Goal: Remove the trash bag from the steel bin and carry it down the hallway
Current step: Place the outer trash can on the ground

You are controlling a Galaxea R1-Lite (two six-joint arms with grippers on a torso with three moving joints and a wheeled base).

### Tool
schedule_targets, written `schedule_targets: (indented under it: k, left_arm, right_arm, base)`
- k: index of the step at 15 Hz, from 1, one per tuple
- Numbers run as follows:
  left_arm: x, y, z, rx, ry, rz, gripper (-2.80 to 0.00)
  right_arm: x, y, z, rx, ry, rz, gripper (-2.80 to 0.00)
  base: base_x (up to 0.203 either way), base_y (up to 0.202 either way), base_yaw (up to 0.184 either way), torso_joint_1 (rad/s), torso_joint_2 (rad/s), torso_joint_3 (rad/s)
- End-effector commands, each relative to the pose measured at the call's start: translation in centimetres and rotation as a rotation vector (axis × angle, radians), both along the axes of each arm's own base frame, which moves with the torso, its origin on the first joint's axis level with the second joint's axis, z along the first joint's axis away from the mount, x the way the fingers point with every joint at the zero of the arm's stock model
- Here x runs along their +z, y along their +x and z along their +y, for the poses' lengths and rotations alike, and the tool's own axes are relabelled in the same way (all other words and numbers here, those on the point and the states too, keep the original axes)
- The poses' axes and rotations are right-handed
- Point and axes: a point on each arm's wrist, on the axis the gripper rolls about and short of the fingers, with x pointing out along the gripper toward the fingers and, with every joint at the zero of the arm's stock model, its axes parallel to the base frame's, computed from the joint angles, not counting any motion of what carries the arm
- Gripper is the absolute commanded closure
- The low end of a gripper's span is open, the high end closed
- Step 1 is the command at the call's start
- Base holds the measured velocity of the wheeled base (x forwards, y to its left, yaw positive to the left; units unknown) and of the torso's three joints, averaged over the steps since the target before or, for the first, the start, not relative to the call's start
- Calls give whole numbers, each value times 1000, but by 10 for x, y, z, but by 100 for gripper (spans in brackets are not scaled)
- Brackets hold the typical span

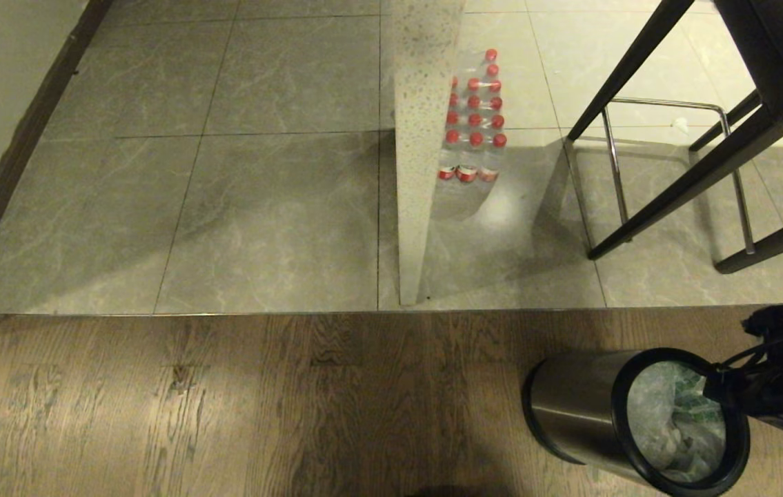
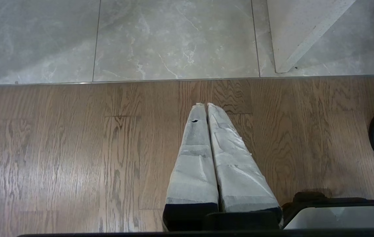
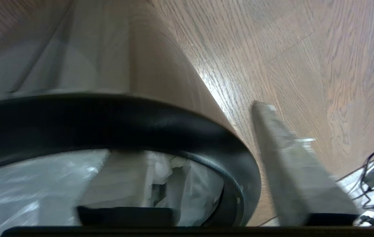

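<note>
1. Head view: the trash bag, thin, crinkled and translucent with green print, is seen inside the steel bin, so it is judged not yet lifted out.
2. The steel bin is placed on the wooden floor, near that floor's right-hand part and just short of the seam where the grey tiles begin; its black-ringed mouth is turned toward the camera.
3. The right gripper is found at the bin's mouth, on the rim's right side in the head view. In the right wrist view its fingers are seen spread apart astride the black rim: one finger is inside, against the bag plastic, and the other is outside, over the wood. Nothing is seen to be clamped; whether plastic is touched firmly cannot be told, as the inner finger is blurred.
4. The left gripper is seen in the left wrist view with its wrapped fingers pressed together, empty, held over bare wood well apart from the bin.
5. Progress is judged as early: the reach to the bin is made, while gripping the bag, drawing it out and carrying it off remain to be done.
6. Farther out, on the tiles, a speckled white panel, a pack of red-capped bottles and a dark-legged stool are seen.
</note>
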Motion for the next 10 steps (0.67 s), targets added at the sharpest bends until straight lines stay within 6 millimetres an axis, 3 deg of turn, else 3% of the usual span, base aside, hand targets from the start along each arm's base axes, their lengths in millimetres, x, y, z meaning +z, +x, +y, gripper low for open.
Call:
schedule_targets:
  k: [1,3,6,10]
  left_arm:
    - [0,0,0,1,-1,2,0]
    - [0,0,0,1,-1,1,0]
    - [0,0,0,0,-1,1,0]
    - [0,0,0,1,-1,1,0]
  right_arm:
    - [-12,3,4,11,4,26,0]
    - [-8,4,4,7,-1,2,0]
    - [20,-3,7,19,-30,-70,0]
    - [64,-31,17,74,-112,-164,0]
  base:
    - [0,0,0,0,0,0]
    - [0,0,0,0,0,0]
    - [0,0,0,0,0,0]
    - [0,0,0,0,0,0]
